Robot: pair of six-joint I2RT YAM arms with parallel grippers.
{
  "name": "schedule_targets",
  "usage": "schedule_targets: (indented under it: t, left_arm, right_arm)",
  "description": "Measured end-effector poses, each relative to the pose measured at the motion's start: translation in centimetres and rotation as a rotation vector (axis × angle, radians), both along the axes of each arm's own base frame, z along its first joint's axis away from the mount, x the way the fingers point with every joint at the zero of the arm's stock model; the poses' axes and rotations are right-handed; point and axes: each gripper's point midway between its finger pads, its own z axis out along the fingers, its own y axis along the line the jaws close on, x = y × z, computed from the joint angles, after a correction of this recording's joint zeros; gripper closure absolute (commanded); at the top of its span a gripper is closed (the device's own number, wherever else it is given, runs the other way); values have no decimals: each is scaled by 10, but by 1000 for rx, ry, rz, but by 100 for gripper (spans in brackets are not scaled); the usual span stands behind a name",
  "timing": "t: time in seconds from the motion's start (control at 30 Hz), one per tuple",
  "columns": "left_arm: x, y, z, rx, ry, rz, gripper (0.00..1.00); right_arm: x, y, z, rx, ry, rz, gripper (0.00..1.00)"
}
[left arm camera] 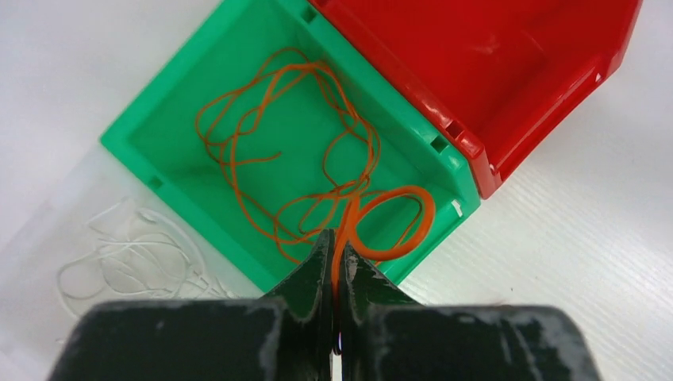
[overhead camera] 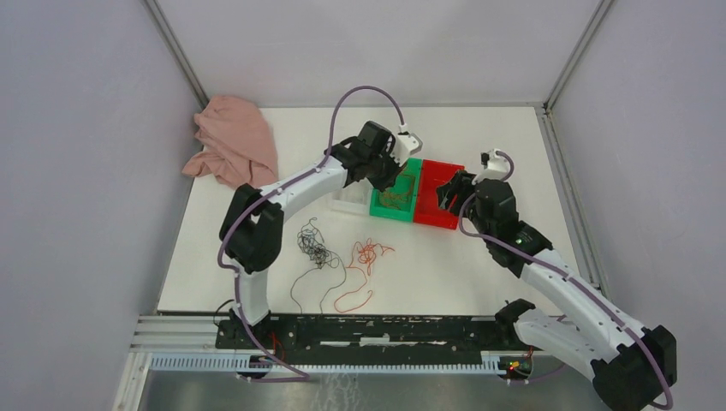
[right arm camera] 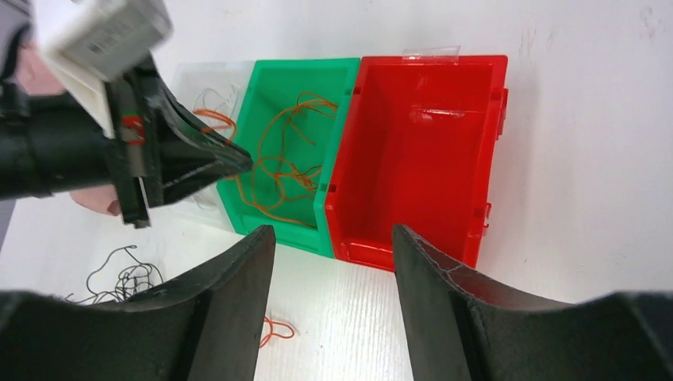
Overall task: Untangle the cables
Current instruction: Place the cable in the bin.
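Observation:
My left gripper [left arm camera: 337, 246] is shut on an orange wire [left arm camera: 390, 224], whose loop hangs over the near corner of the green bin [left arm camera: 139, 127]. More orange wire [left arm camera: 286, 135] lies coiled inside that bin. In the top view the left gripper [overhead camera: 387, 175] is over the green bin [overhead camera: 377, 210]. A black tangle [overhead camera: 315, 248] and loose orange wire [overhead camera: 368, 255] lie on the table in front of the bins. My right gripper [right arm camera: 332, 238] is open and empty, above the right part of the empty red bin [right arm camera: 421, 159].
A clear bin [left arm camera: 48, 214] holding whitish wires [left arm camera: 127, 254] stands left of the green bin. A pink cloth [overhead camera: 233, 141] lies at the back left. The walls of the enclosure stand close on both sides.

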Motion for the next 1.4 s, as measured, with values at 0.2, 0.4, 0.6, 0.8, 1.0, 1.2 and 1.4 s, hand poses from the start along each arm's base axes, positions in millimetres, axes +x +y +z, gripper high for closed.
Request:
schedule_targets:
  t: [0.2, 0.4, 0.6, 0.8, 1.0, 1.2, 1.4]
  left_arm:
    - [-3, -2, -27, 78, 48, -38, 87]
    - [-6, 4, -30, 121, 56, -70, 55]
    - [-12, 7, -25, 139, 56, -120, 26]
    - [-22, 10, 1, 114, 58, -169, 25]
    - [-8, 26, 50, 34, 12, -148, 21]
    - [10, 86, 108, -24, -68, -24, 2]
    - [-14, 153, 165, -80, -178, 88, 1]
  right_arm:
    - [3, -12, 22, 40, -32, -21, 36]
    - [6, -14, 27, 61, -28, -8, 36]
    - [12, -5, 19, 71, 17, 31, 36]
    - [23, 14, 15, 91, 63, 99, 39]
    - [35, 45, -10, 147, 152, 195, 46]
    - [38, 80, -45, 131, 256, 295, 41]
    - [-9, 136, -48, 60, 244, 516, 36]
